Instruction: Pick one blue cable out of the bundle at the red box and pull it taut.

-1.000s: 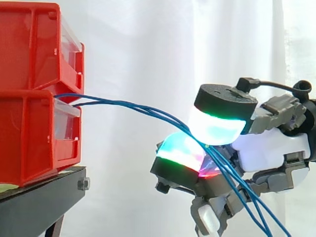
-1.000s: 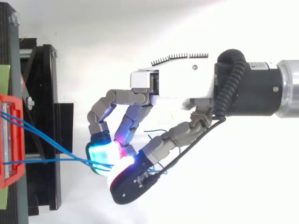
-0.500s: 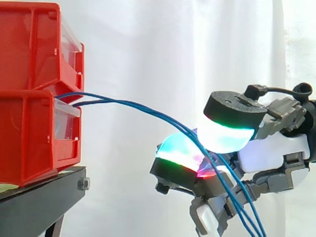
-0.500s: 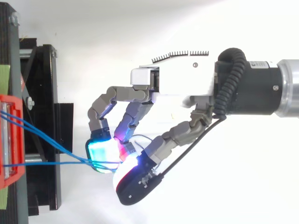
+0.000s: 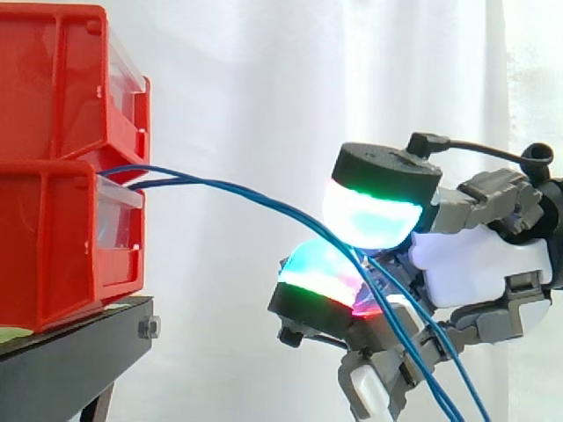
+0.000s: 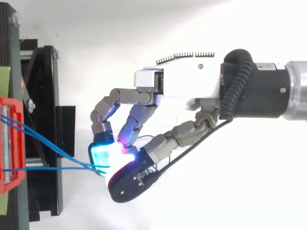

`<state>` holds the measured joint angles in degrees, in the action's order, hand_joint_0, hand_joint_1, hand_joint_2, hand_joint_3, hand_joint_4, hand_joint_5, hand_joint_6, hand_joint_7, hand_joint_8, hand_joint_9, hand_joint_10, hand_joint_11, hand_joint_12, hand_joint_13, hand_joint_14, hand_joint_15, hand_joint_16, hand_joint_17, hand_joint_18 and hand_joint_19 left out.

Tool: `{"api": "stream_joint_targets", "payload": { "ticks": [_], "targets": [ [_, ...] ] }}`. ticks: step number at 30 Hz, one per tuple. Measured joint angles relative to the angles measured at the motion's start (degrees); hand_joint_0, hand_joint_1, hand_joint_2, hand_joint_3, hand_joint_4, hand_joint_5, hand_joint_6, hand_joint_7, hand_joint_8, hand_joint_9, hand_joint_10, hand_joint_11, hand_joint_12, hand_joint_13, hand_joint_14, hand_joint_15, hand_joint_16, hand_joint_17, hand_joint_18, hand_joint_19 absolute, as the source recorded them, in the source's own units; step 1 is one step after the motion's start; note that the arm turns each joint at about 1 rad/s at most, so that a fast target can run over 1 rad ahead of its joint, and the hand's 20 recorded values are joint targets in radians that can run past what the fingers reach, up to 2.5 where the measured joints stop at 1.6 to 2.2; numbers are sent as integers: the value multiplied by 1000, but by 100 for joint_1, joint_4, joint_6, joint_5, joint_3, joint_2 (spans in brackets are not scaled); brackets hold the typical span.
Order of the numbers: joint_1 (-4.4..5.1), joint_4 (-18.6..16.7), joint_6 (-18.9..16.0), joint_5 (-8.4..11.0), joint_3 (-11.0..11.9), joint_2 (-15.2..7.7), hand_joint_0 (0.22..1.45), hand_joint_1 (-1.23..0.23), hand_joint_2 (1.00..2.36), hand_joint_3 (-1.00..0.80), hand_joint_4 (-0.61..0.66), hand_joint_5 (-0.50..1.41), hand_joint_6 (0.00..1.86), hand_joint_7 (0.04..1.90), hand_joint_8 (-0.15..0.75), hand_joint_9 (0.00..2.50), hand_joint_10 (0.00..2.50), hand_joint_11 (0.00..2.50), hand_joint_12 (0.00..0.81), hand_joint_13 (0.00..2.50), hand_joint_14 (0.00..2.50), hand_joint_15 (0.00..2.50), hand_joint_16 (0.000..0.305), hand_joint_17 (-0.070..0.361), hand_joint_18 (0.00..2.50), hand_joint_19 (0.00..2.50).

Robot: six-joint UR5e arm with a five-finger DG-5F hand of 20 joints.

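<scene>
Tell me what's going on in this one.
The robot hand, reaching in from the right, pinches blue cables between its glowing pads. The cables run from the red bins on the black stand. Several pass through the pinch, not just one, and they curve down toward the hand, so nothing is pulled taut yet.

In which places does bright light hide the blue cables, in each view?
Side view: glow from the hand doesn't hide the blue cables at the pinch. Top view: the same glow washes out their ends; against the black stand they read clearly.
</scene>
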<state>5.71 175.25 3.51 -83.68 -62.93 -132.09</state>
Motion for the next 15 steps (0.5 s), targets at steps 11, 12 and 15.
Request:
{"api": "stream_joint_targets", "payload": {
  "ticks": [11,12,15],
  "targets": [
    [1,0,-41,1,0,1,822,-893,1007,-419,4,-173,937,1218,365,1077,9,1272,376,907,22,626,50,112,718,503],
    [0,0,-49,1,0,0,824,-893,1006,-432,4,-175,937,1227,361,1077,10,1261,375,906,21,621,49,111,715,506],
    [3,0,-74,1,0,0,827,-887,1004,-452,7,-178,939,1222,364,1078,9,1275,374,902,23,620,49,111,714,495]
  ]
}}
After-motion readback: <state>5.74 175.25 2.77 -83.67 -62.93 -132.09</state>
